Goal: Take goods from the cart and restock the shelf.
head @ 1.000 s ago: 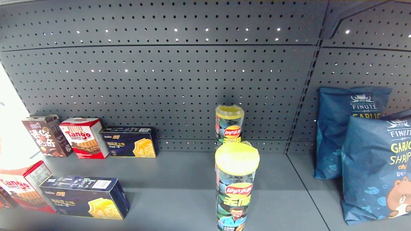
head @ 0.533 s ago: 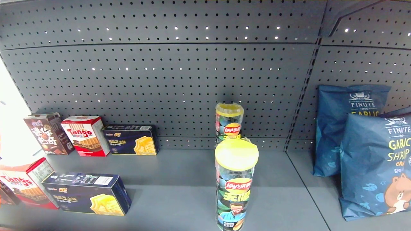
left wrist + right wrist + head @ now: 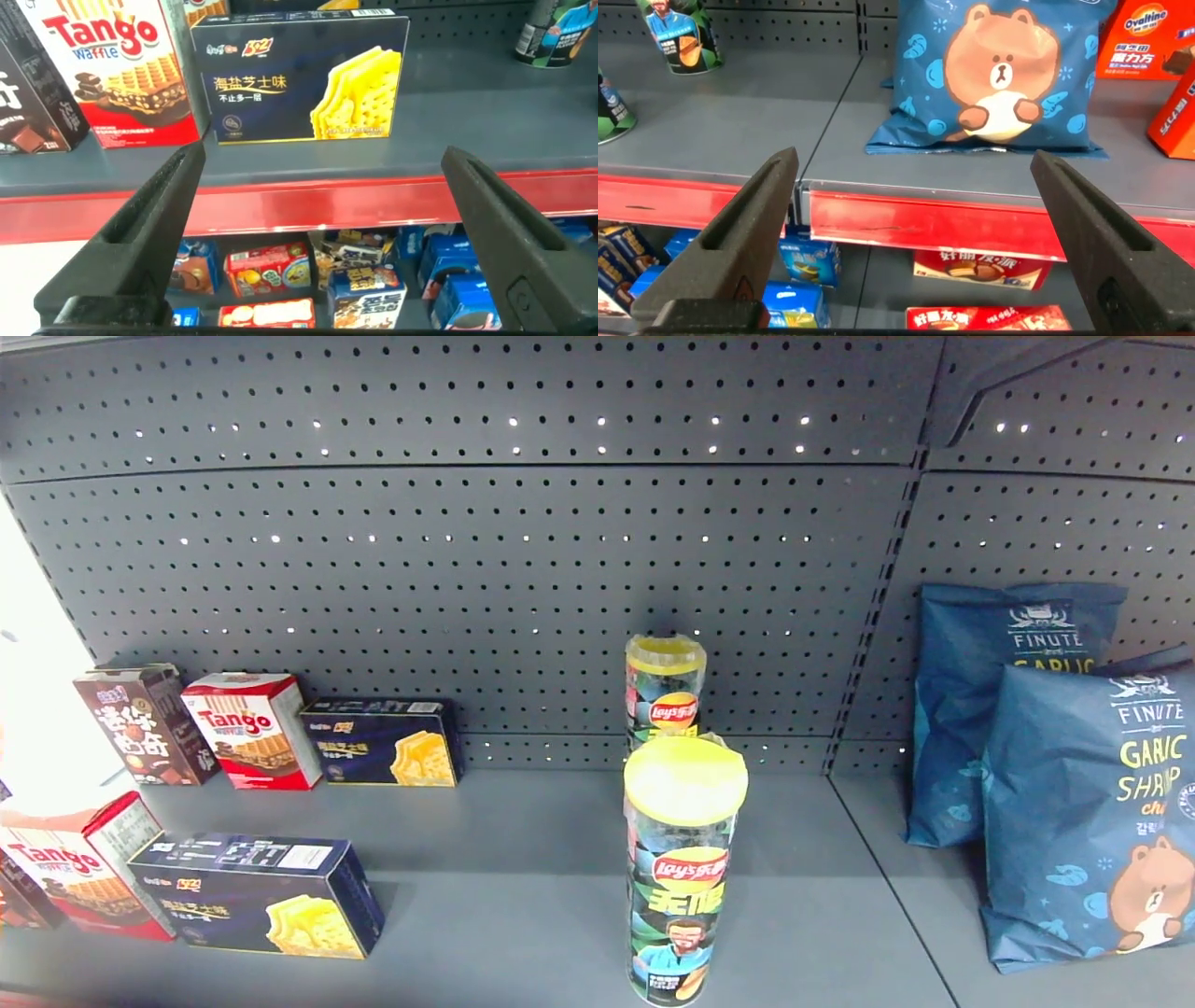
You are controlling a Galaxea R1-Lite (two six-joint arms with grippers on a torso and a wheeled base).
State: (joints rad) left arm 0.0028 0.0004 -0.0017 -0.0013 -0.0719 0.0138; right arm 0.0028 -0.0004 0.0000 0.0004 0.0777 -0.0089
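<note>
Two tall chip cans stand on the grey shelf (image 3: 523,859), the front can (image 3: 681,877) with a yellow lid and the back can (image 3: 665,695) behind it. A dark blue cracker box (image 3: 261,896) and a red wafer box (image 3: 79,873) lie at the front left. My left gripper (image 3: 322,163) is open and empty, in front of the shelf's red edge (image 3: 318,201) and facing the cracker box (image 3: 304,79). My right gripper (image 3: 915,161) is open and empty, before the blue bear bag (image 3: 994,75).
Three boxes (image 3: 252,728) line the pegboard at the back left. Blue snack bags (image 3: 1092,812) fill the right bay. A lower shelf holds several small packs (image 3: 271,271) and red boxes (image 3: 980,266). Orange boxes (image 3: 1158,47) stand beside the bear bag.
The whole head picture has shifted slightly, so the camera moved. The goods on the shelf stand as before.
</note>
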